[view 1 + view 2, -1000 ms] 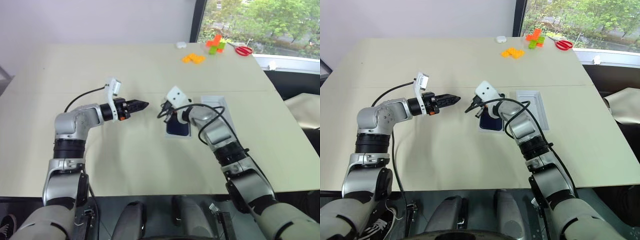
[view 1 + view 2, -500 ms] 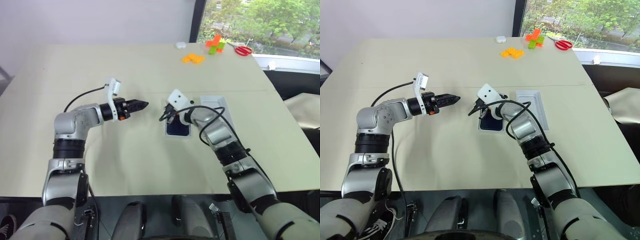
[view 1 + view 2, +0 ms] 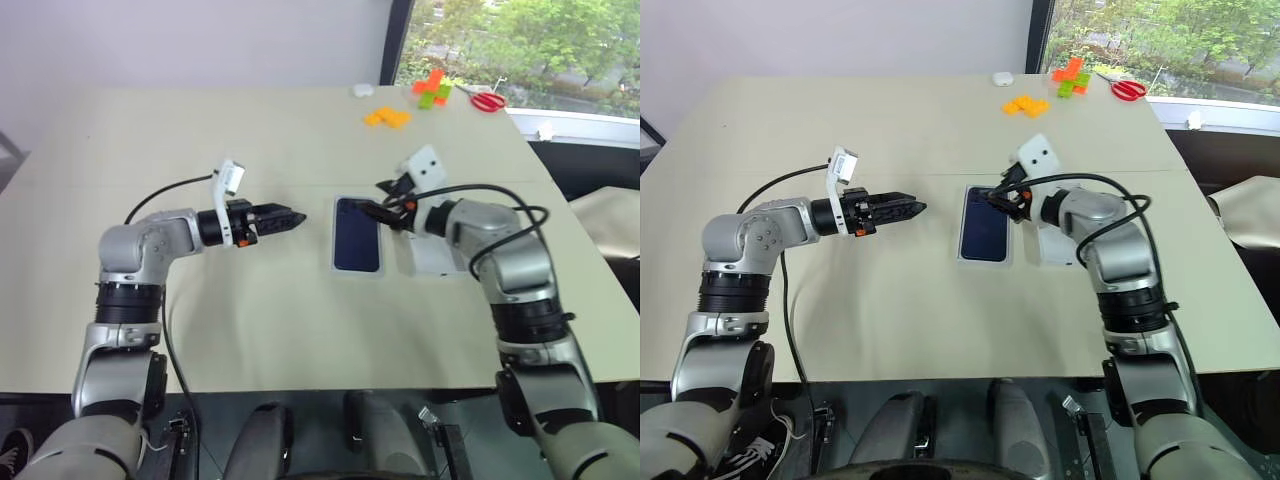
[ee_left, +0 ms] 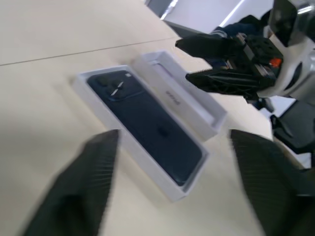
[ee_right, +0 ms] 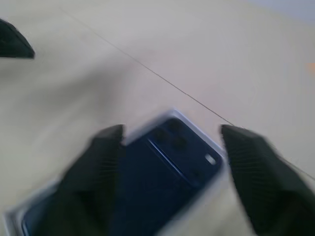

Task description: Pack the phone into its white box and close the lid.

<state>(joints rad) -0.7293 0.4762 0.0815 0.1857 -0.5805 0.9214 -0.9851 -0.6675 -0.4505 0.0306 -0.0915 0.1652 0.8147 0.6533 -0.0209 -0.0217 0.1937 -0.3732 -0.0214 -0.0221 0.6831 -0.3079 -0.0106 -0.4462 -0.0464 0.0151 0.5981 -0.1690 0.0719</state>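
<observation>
From the head views, the slim dark navy phone (image 3: 358,235) lies in the shallow white box (image 3: 357,267) on the beige table (image 3: 250,320). The white lid (image 3: 432,256) lies upturned just right of the box. Beyond it, near the table's far edge, lie orange blocks (image 3: 386,117) and red scissors (image 3: 487,100).

In the left wrist view, the left gripper (image 4: 172,187) is spread wide, empty, beside the box.

In the right wrist view, the right gripper (image 5: 170,147) is parted, empty, above the phone.
</observation>
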